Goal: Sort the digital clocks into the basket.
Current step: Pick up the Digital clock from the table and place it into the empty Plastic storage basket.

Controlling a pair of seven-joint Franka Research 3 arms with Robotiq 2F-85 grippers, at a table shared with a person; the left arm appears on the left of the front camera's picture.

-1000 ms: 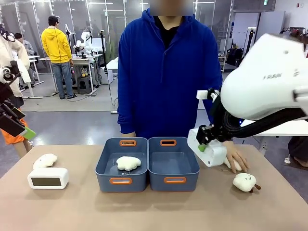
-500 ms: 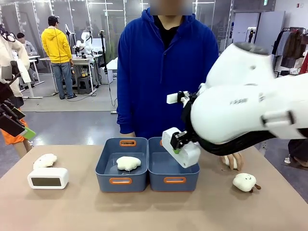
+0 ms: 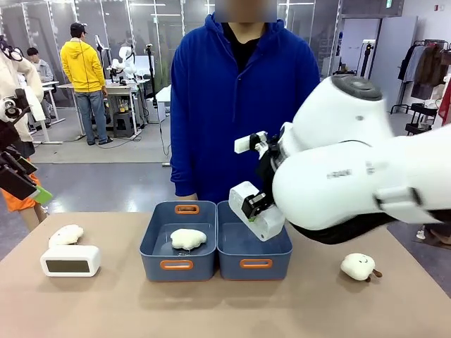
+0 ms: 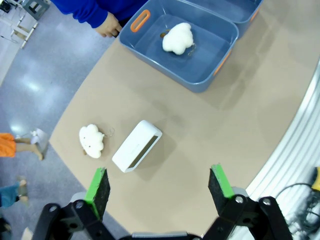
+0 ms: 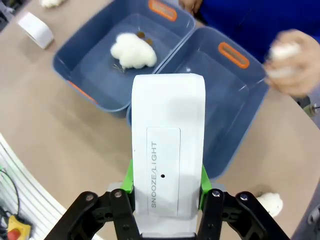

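Right arm extended over the basket, right fingers clamped on a digital clock held tilted above it. The right wrist view gave its SNOOZE/LIGHT print, unreadable from the front. Left fingers stood wide, high above the second clock on the worktop.

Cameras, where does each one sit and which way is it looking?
Front: between the arms, looking across the table at the person; right arm shows, right pincer shut on a clock.
Left wrist: raised, looking down at the table clock and plush bin; its open left pincer at the bottom.
Right wrist: looking down along that clock at both bins and the person's hand; right pincer at the bottom.
Shared: the plush bin is in all three.
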